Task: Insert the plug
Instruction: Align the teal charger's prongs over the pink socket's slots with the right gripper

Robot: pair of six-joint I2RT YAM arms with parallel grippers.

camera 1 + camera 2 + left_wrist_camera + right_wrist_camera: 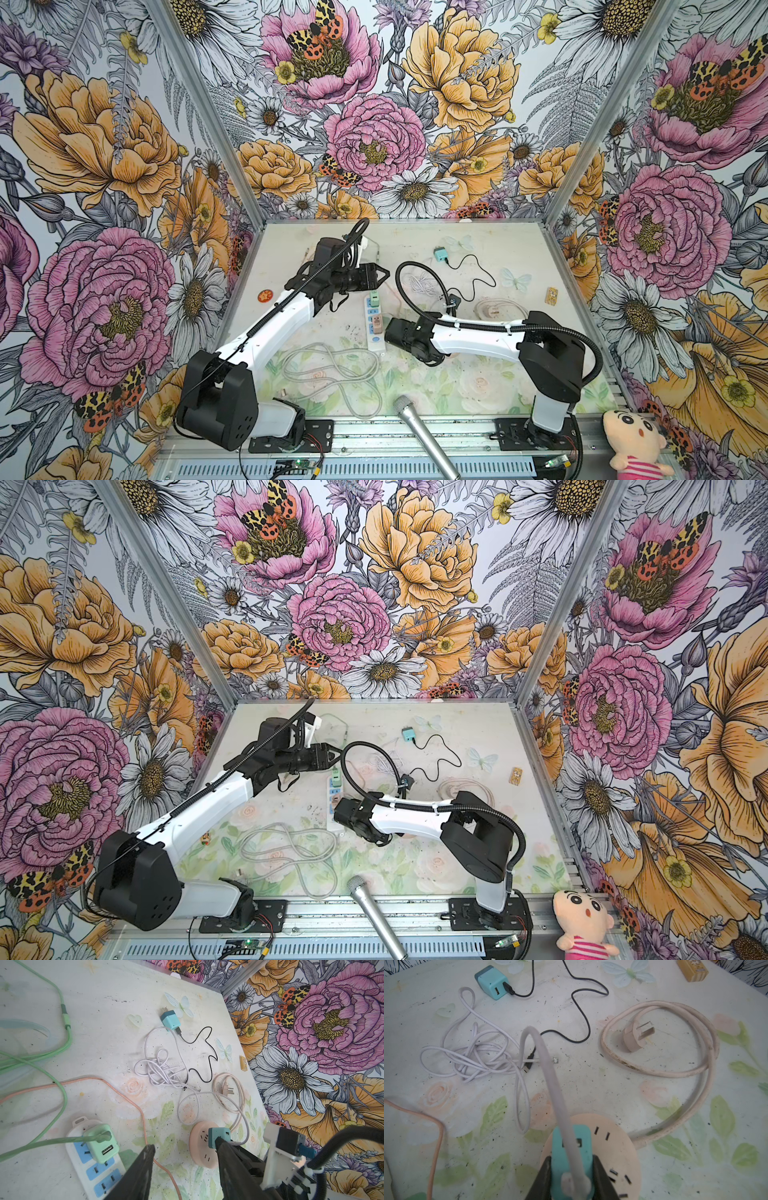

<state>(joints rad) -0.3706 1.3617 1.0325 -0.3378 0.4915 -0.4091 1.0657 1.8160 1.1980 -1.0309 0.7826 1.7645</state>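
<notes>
The left arm (286, 316) climbs from its base at the near left, elbow bent, forearm slanting up the table (478, 382), wrist turned so the left gripper (381, 273) points toward the middle and hovers above the far end of the white power strip (376, 345); its claw is spread and holds nothing. That strip carries a green charger (97, 1138) in its end outlet and, in a top view, a small pinkish plug (376, 322) further along. Just beside the strip, the right arm (473, 336) stretches low from the near right toward the middle, forearm nearly level, wrist bent down. The right gripper (572, 1157) pinches the teal charger (586, 1159) by its sides, a white cable (544, 1059) arching away from it. The charger stands against the face of the round pink socket (618, 1147); how deep its prongs sit cannot be told. Further right the socket's cord (713, 1047) lies coiled, its beige plug (636, 1038) loose inside the coil
</notes>
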